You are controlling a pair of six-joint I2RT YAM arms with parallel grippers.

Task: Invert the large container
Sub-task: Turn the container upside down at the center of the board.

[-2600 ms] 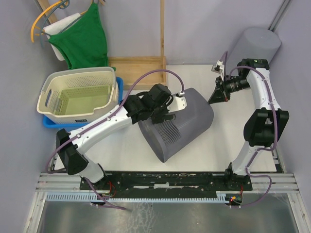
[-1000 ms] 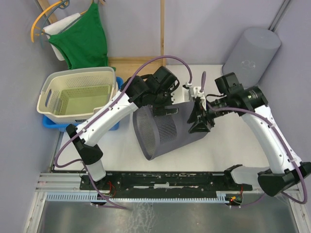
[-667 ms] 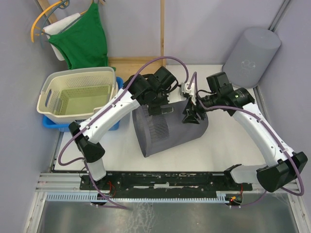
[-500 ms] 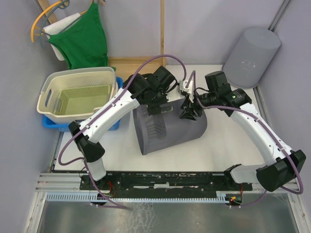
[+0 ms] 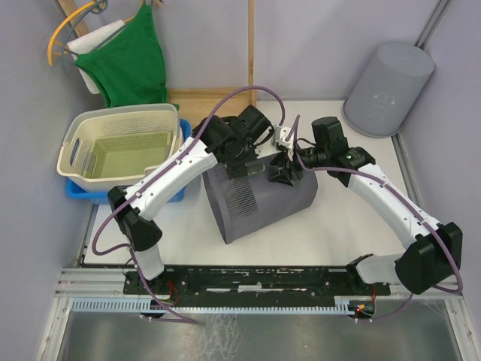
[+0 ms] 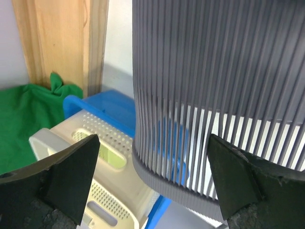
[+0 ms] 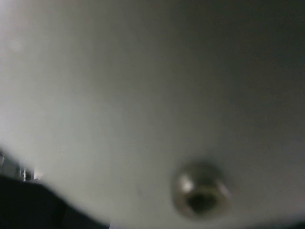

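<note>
The large container (image 5: 259, 199) is a dark grey slatted bin. It stands tilted in the middle of the table, mouth toward the lower left and closed base up and to the right. My left gripper (image 5: 250, 167) is open wide at its back upper edge. In the left wrist view the slatted wall (image 6: 214, 71) and its rim lie between the two spread fingers of that gripper (image 6: 152, 186). My right gripper (image 5: 285, 171) rests against the container's side wall with its jaws apart and nothing held. The right wrist view is only a blurred white surface with a screw.
A beige perforated basket (image 5: 120, 147) sits in a blue tub (image 5: 75, 189) at the left. Green cloth (image 5: 128, 64) hangs behind it. A second grey bin (image 5: 387, 86) stands at the back right. A wooden frame (image 5: 218, 101) lines the rear edge.
The right gripper has moved to the left across the container. The container has turned slightly and shifted to the left. The left gripper has stayed open at its back edge.
</note>
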